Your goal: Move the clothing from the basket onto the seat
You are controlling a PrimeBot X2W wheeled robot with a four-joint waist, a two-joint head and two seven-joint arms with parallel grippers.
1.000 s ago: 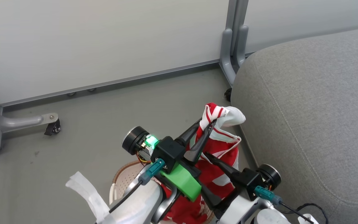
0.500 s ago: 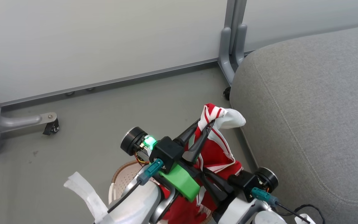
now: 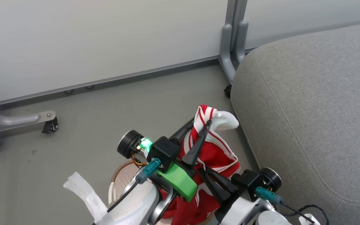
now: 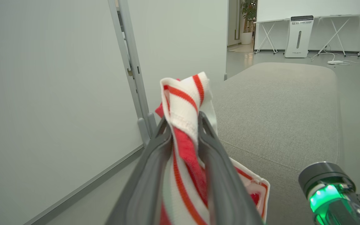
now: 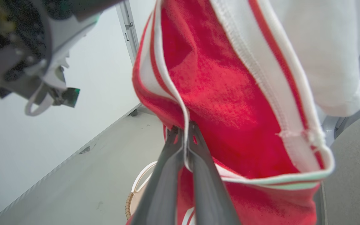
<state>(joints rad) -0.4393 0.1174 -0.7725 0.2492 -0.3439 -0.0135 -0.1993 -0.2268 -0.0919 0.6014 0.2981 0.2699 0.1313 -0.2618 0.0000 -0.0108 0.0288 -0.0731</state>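
Pale silver forearms (image 3: pixel 142 201), glossy. Black wrist blocks (image 3: pixel 164 151), each with teal plug (image 3: pixel 148 170) and thin black cable (image 3: pixel 124 197). Round black caps (image 3: pixel 128 144), silver-rimmed (green light (image 3: pixel 145 145) by the left one). Bright green clip (image 3: pixel 180 184) under left wrist. White strap (image 3: pixel 84 193) at left forearm. Long dark tapered fingers (image 3: pixel 195 150) on left gripper (image 4: pixel 184 117) and right gripper (image 5: pixel 183 129).

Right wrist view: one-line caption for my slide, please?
Right gripper shut on the white-trimmed edge of red clothing, basket below, grey seat at the right.
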